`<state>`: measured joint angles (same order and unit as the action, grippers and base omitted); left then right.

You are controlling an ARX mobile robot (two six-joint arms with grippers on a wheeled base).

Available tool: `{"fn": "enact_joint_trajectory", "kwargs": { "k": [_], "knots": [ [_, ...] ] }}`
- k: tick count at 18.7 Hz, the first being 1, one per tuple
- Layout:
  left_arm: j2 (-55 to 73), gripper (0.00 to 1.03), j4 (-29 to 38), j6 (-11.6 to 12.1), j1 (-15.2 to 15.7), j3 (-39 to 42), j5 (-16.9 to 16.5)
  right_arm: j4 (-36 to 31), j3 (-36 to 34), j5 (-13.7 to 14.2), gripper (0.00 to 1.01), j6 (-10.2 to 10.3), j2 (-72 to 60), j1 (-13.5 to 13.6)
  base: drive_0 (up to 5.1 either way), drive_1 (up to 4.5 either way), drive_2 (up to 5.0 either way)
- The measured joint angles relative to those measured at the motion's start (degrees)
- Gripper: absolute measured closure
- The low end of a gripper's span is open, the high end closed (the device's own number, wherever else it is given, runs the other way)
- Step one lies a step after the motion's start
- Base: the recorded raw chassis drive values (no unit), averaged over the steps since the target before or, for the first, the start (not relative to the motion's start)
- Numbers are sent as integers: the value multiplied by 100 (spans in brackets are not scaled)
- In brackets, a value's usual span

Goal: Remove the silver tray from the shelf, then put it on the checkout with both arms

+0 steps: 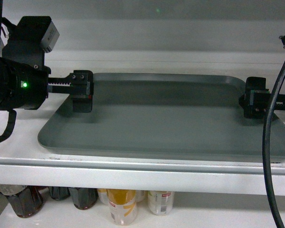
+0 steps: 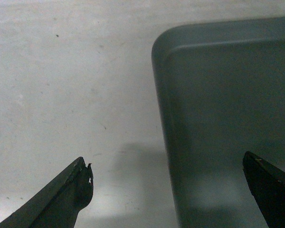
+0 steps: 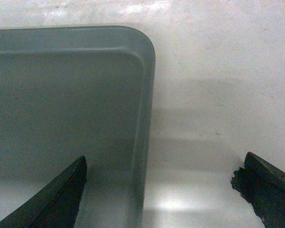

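The silver tray (image 1: 166, 118) lies flat on the white shelf (image 1: 133, 171), filling most of its width. My left gripper (image 1: 81, 91) stands open at the tray's left short edge. In the left wrist view, the left gripper (image 2: 173, 187) straddles the rim of the tray (image 2: 228, 95), one finger over bare shelf (image 2: 61, 95), the other over the tray floor. My right gripper (image 1: 253, 98) is open at the right short edge. The right wrist view shows the right gripper (image 3: 166, 187) astride the tray (image 3: 61, 95) rim in the same way. The checkout is out of view.
A black cable (image 1: 270, 142) hangs down at the right in front of the tray's corner. Below the shelf lip stand dark bottles (image 1: 23, 199) and cans (image 1: 121, 205). A white back wall (image 1: 156, 38) closes the shelf behind the tray.
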<state>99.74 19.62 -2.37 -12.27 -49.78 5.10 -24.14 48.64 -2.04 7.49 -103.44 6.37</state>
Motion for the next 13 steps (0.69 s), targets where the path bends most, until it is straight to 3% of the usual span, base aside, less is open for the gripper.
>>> {"fn": "enact_joint_trajectory", "kwargs": {
  "k": [11,12,13],
  "knots": [
    [146,5,319,-59,0,245,66,-236,26,240,3,-39,-153,151,0,0,0],
    [146,5,332,-120,-9,267,63,-254,26,247,20,-44,-153,216,0,0,0],
    [146,5,330,-153,-7,267,46,-269,22,254,20,-44,-153,234,0,0,0]
  ]
}}
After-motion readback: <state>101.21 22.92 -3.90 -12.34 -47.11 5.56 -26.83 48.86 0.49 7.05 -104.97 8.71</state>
